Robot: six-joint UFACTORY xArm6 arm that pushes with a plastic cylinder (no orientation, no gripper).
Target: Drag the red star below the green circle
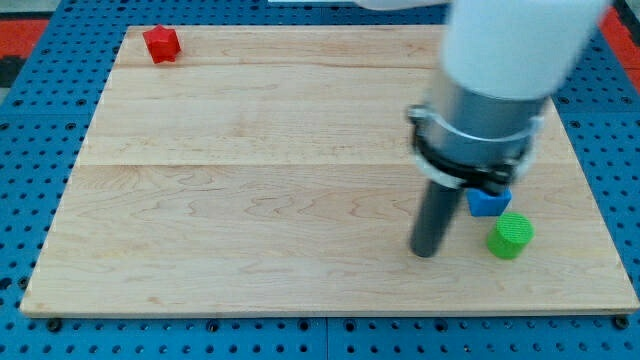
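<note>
The red star [160,44] lies at the board's top left corner. The green circle [511,235] sits near the board's bottom right. A blue block [489,202], partly hidden by the arm, touches the green circle's upper left side. My tip [427,251] rests on the board just left of the green circle and below left of the blue block, far from the red star.
The wooden board [250,180] lies on a blue pegboard table [20,180]. The arm's white and grey body [495,90] hangs over the board's upper right and hides part of it.
</note>
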